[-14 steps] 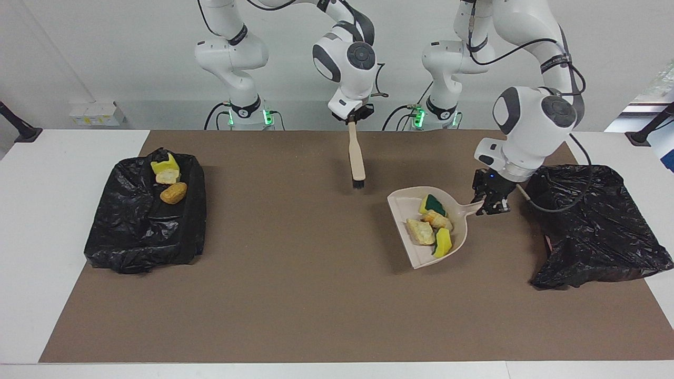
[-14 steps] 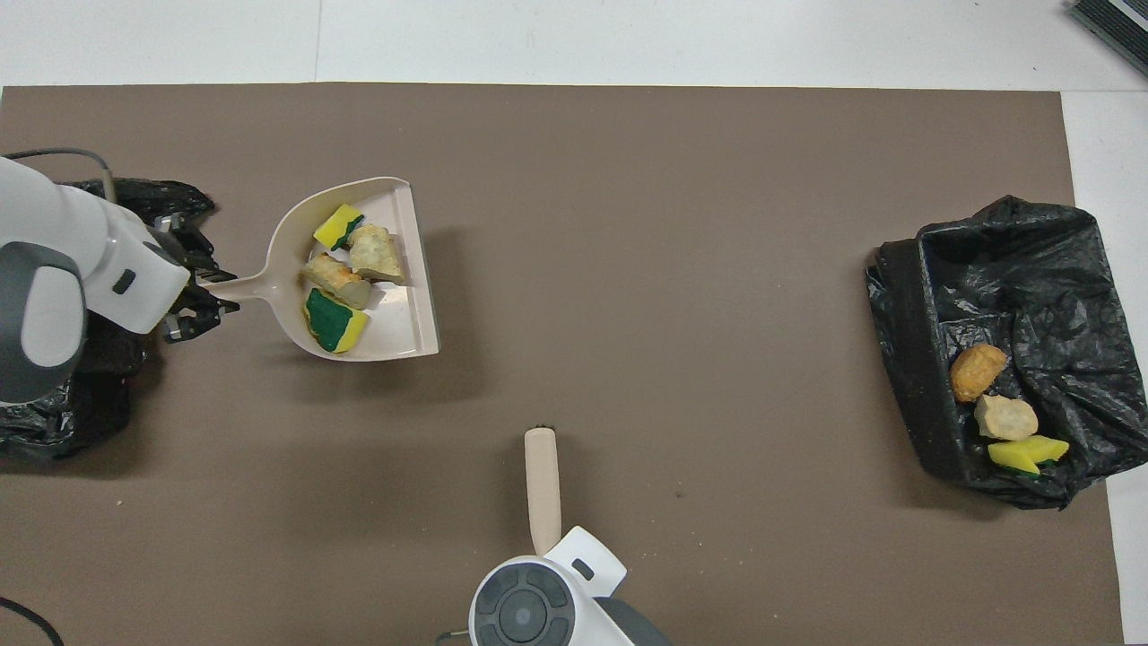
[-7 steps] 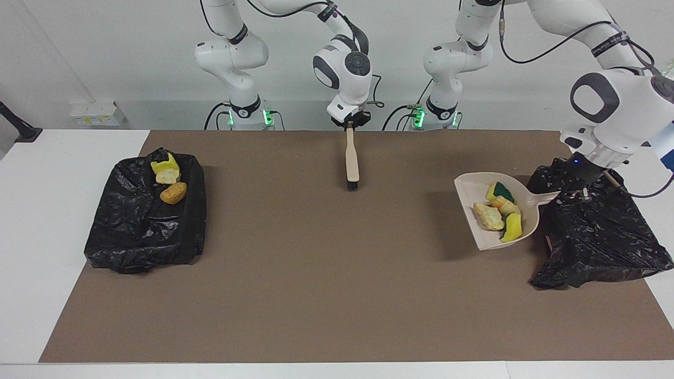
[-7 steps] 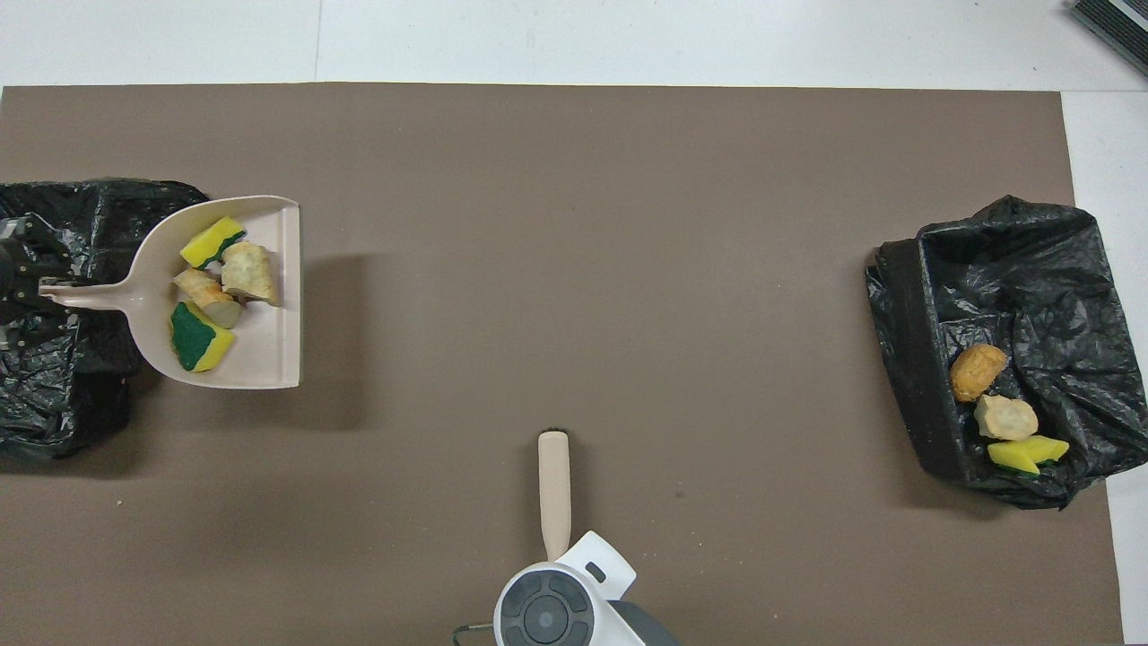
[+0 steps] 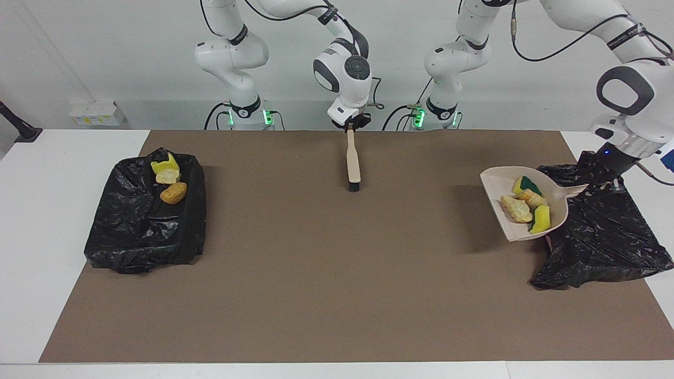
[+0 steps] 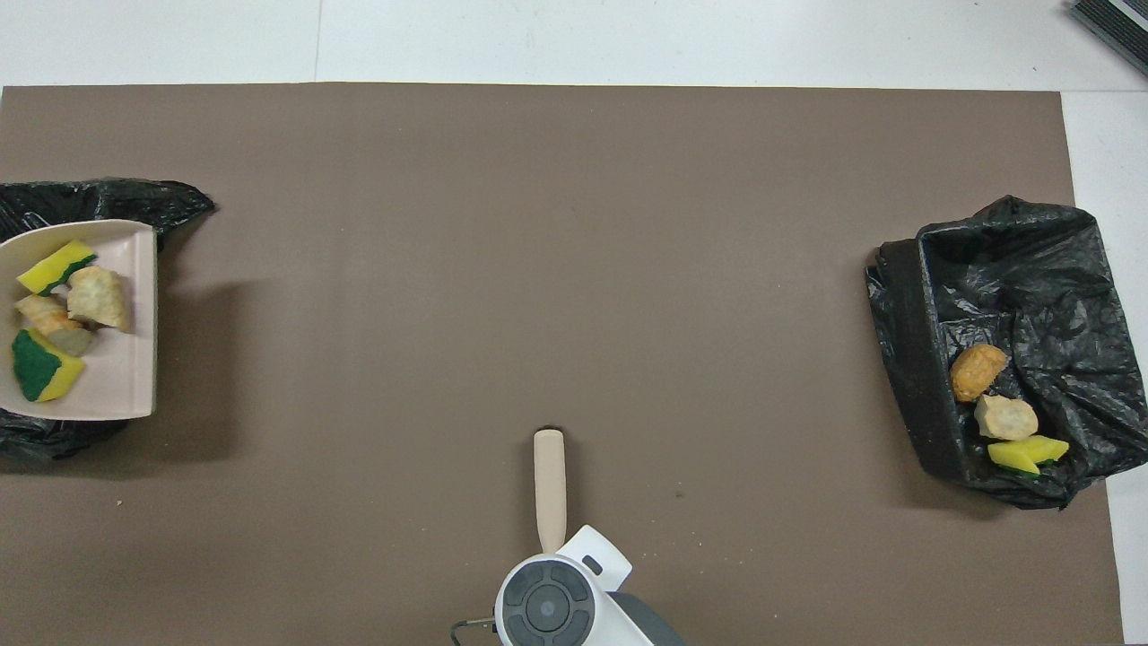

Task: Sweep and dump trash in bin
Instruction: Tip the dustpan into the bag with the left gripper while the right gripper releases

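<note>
Left gripper point(image 5: 605, 179) clamps the dustpan point(image 5: 500, 184) of trash point(image 5: 526, 205) over the black bin point(image 5: 600, 237); right gripper point(image 5: 350, 127) grips the hand brush point(image 5: 353, 163) mid-mat

A white table point(image 5: 31, 221) carries a brown mat point(image 5: 326, 273) over most of its top. Two black-lined bins lie on the mat, one point(image 5: 142, 226) at the right arm's end, one point(image 5: 600, 242) at the left arm's end.
</note>
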Available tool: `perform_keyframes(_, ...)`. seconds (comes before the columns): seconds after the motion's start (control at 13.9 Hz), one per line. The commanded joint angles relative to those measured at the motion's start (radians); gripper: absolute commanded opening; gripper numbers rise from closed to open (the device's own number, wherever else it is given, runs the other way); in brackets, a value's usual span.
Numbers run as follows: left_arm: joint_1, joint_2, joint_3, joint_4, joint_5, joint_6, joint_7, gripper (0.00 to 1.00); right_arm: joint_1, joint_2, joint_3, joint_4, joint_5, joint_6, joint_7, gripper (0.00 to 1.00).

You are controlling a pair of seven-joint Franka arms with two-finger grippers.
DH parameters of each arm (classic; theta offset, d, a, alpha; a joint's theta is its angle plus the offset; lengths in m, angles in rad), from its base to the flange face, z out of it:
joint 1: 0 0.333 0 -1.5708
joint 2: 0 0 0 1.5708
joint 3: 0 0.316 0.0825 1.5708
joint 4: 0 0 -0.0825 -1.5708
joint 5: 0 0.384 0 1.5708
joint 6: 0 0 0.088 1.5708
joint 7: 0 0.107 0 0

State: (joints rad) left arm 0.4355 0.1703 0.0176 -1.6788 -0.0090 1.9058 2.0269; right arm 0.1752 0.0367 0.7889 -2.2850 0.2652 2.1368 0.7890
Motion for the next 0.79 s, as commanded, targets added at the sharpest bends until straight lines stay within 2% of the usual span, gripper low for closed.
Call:
perform_keyframes(0.0, 0.032, 0.074, -0.01, 0.142, 0.079, -0.044, 0.01, 0.0, -0.077, 0.023, -0.007, 0.068, 0.012, 0.006, -0.033, 0.8)
perform_keyframes(0.22, 0.035, 0.074, -0.007, 0.137, 0.207, 0.059, -0.033, 0.0, -0.178, 0.012, -0.008, 0.165, 0.003, -0.009, -0.036, 1.0)
perform_keyframes(0.43, 0.014, 0.069, -0.007, 0.116, 0.432, 0.125, -0.152, 0.0, -0.302, 0.003, -0.01, 0.252, -0.015, -0.018, -0.053, 1.0)
perform_keyframes(0.72, -0.049, 0.048, -0.007, 0.071, 0.68, 0.127, -0.27, 0.0, -0.375, 0.003, -0.011, 0.372, -0.075, -0.141, -0.128, 1.0)
